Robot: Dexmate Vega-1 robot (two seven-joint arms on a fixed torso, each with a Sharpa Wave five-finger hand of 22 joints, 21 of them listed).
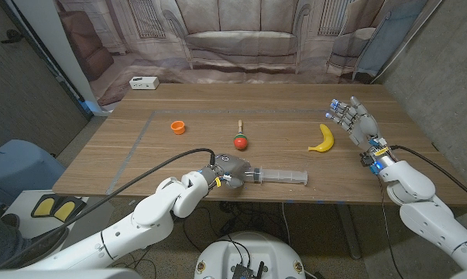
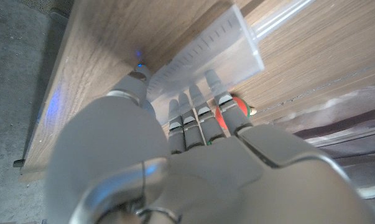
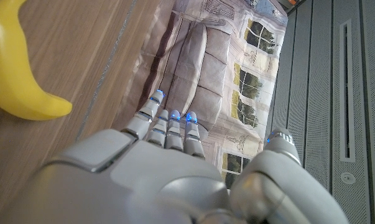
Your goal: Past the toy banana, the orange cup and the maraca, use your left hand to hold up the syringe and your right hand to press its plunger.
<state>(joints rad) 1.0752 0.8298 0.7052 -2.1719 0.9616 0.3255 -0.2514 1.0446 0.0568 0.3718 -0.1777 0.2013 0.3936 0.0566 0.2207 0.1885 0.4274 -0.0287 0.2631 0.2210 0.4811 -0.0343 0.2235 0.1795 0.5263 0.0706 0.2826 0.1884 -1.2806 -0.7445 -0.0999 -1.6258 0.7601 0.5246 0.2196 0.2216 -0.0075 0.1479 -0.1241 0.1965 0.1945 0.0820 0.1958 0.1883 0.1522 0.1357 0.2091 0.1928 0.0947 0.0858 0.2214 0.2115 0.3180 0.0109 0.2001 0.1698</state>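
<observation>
Left hand (image 1: pixel 231 170) wrapped around syringe (image 1: pixel 279 177) barrel, lying near worktop (image 1: pixel 218 124) front edge. Right hand (image 1: pixel 358 122) raised, fingers spread, holding nothing, just beside toy banana (image 1: pixel 323 139).

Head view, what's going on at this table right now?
The robot's left hand has its fingers on the barrel end of the syringe, which lies on the wooden table near its front edge. The right hand is raised and holds nothing, just right of the toy banana. The maraca and orange cup sit untouched farther back. The plunger has not been pressed yet.
</observation>
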